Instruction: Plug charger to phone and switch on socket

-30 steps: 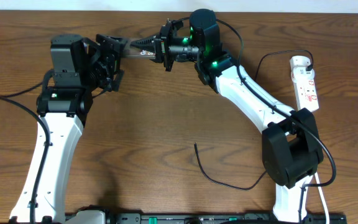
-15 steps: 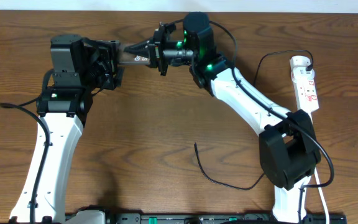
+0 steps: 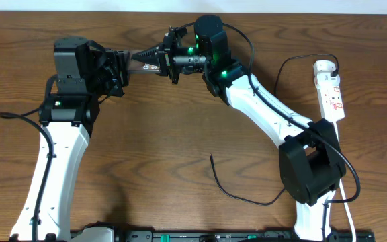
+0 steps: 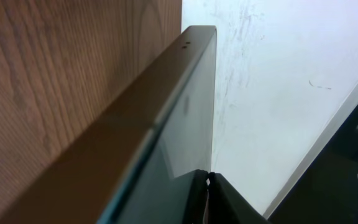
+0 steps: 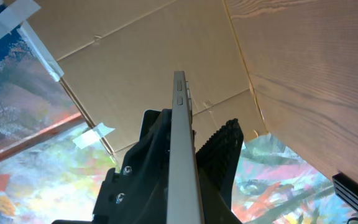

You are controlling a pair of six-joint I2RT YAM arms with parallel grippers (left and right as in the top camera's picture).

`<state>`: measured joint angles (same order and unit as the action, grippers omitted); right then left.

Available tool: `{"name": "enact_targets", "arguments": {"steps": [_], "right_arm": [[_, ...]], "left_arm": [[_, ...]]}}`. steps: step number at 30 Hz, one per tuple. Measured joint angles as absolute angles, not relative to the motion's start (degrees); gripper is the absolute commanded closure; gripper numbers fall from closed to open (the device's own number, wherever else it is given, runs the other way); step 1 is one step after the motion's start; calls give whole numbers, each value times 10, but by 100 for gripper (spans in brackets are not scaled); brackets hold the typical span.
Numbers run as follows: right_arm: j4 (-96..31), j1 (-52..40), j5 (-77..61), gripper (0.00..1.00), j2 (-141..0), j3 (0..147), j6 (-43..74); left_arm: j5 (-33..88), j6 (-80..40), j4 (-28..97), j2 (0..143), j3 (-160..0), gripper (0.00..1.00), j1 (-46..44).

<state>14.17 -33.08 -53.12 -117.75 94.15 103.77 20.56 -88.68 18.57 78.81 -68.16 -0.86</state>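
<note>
Two arms reach inward | right end effector (image 3: 152,56) clamps phone (image 5: 180,124) | left end effector (image 3: 123,62) around it, grip unclear

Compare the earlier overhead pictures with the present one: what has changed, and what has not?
The right claw, gripping the grey-framed flat phone, moved left, pushing the phone's far end into the left claw, whose fingers narrowed around it; a firm grip isn't certain. The thin black cable and white power strip stayed put.
</note>
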Motion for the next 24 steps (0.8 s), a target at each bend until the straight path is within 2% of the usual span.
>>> {"name": "enact_targets", "arguments": {"steps": [4, 5, 7, 24], "right_arm": [[138, -331, -531, 99, -1178, 941, 1039], [138, -331, -530, 99, -1178, 941, 1045], [136, -330, -528, 99, -1178, 941, 1063], [136, -330, -531, 99, -1178, 942, 1074]], "left_arm": [[206, -890, 184, 788, -682, 81, -9], [206, -893, 182, 788, -682, 86, -9], [206, -898, 178, 788, -682, 88, -9], [206, -900, 179, 788, -682, 91, -9]]}}
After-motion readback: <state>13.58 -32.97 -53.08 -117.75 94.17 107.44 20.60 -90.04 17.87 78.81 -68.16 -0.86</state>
